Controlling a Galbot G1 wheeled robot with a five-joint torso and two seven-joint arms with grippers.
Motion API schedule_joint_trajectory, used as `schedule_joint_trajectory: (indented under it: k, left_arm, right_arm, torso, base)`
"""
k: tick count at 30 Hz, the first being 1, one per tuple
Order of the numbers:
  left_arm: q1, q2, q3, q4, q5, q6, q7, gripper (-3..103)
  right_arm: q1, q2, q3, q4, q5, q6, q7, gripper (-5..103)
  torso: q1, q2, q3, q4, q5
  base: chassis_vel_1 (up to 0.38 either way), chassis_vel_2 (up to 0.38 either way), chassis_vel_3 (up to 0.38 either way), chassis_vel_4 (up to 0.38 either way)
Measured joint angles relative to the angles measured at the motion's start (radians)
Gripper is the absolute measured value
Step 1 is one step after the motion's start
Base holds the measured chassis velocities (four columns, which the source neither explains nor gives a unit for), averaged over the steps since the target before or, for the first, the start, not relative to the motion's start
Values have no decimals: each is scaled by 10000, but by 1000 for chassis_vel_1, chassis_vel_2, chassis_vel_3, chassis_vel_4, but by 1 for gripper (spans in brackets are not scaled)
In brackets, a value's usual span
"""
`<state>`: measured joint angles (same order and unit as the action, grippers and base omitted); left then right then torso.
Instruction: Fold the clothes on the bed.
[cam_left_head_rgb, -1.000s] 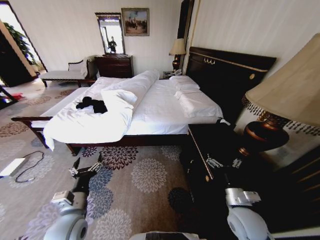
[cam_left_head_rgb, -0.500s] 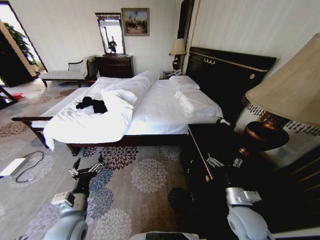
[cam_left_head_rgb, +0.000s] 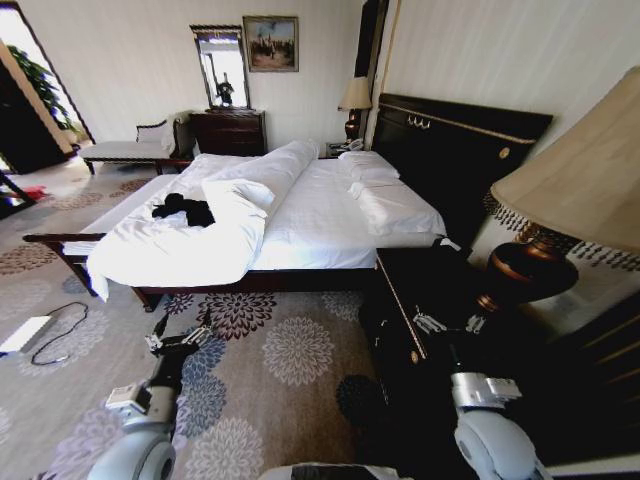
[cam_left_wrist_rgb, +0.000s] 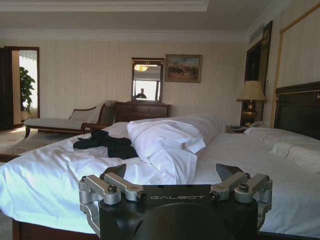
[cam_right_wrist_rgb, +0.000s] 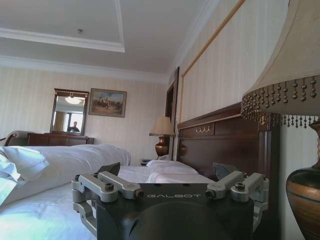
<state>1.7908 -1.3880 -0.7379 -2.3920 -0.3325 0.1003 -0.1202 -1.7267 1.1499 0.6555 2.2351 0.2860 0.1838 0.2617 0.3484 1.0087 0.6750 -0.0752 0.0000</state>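
We should close on the shirt (cam_left_head_rgb: 184, 209), upper left on the bed (cam_left_head_rgb: 320, 215), both claws, left (cam_left_head_rgb: 178, 340) and right (cam_left_head_rgb: 447, 324), spread empty.

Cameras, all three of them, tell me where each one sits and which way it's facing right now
Head view: high, looking down over the bed; left gripper over the carpet, right gripper by the nightstand.
Left wrist view: low beside the bed, facing the black T-shirt; own open gripper in front.
Right wrist view: low, facing the headboard; own open gripper in front.
Shared: bed, mirror.
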Motion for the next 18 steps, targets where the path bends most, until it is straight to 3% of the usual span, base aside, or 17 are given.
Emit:
schedule_joint_trajectory:
  k: [18]
  left_arm:
    - [-11,42,-4,-56,182,-73,4,100]
  right_arm:
    - [-116,253,54,35,0,117,-154,100]
  torso:
    - [-1,1,0,-1,0]
  base:
    - [-34,39,34,-37]
